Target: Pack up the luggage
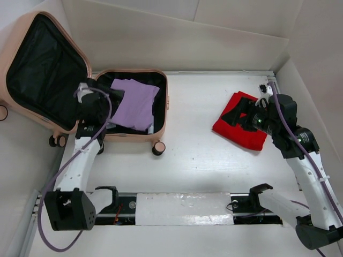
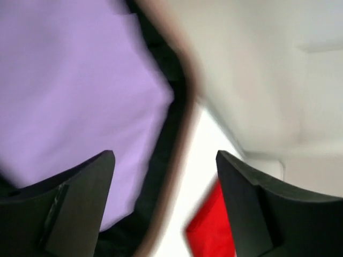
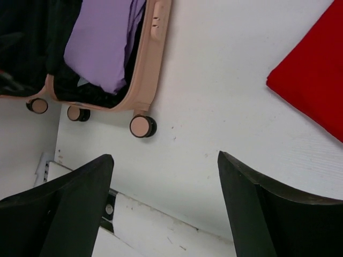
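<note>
Open luggage (image 1: 43, 69) on tabletop (image 1: 203, 160): stiff shell, probably light, smooth; best gripped at lid rim. Both jaws released, empty.

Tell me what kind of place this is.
Probably a robot test cell: a white table boxed in by plain panels, left arm and right arm bolted at its edge, and props, the open luggage and a red cloth.
</note>
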